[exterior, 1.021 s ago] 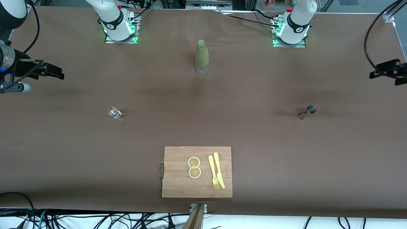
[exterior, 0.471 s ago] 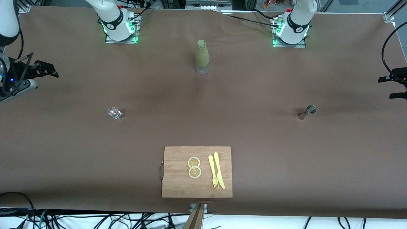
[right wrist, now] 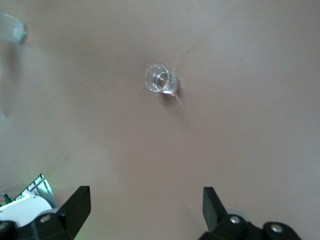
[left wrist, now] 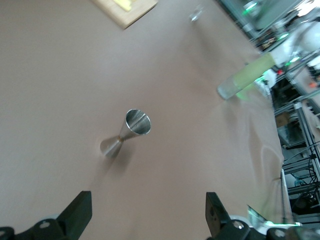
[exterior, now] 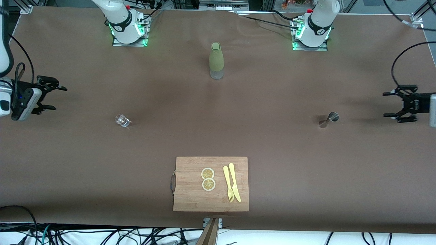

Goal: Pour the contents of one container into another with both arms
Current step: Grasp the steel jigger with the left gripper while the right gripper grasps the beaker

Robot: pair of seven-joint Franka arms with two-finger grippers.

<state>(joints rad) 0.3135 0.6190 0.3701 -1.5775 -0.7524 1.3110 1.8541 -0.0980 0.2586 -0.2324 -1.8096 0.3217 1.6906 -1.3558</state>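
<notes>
While jigger (exterior: 328,119) and glass (exterior: 122,120) stay put, both released tools (exterior: 390,104) (exterior: 56,97) have swung inward.

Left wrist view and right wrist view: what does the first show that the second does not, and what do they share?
Only the left wrist view shows the steel jigger, upright on the table, a corner of the wooden cutting board, and the open left gripper.

Only the right wrist view shows the open right gripper.

Both show the small clear glass, the green bottle and the brown table cover.
</notes>
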